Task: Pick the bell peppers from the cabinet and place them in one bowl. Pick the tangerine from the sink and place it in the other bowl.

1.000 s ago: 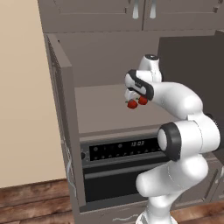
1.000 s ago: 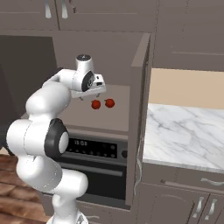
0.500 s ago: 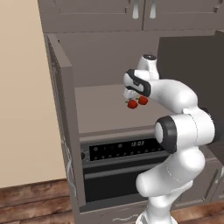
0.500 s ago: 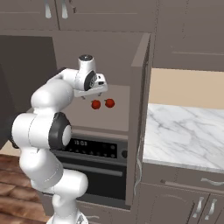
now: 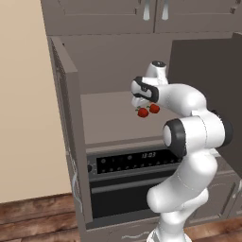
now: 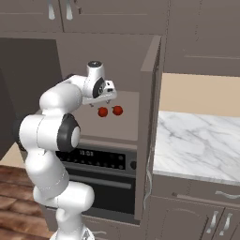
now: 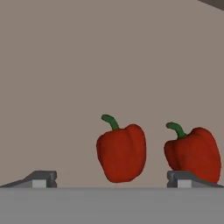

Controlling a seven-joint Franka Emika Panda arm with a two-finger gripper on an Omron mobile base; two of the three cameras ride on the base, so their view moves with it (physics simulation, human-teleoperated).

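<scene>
Hand view: spread fingers (image 7: 112,179) before two bell peppers (image 7: 121,152).

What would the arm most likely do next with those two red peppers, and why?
Probably ease forward into the cabinet niche toward the left pepper. The open gripper holds nothing, and in the hand view that pepper sits between its fingertips, while the right pepper stands behind one tip.

Rendered home kitchen. Tall grey-brown cabinet (image 5: 66,142) with open shelf niche over black built-in oven (image 6: 101,173), digital clock lit. Panelled upper cupboards (image 6: 117,16) along top of frame. Marble surface (image 6: 197,145) at right of right base view; wood-plank floor (image 5: 38,220) lower left.
</scene>
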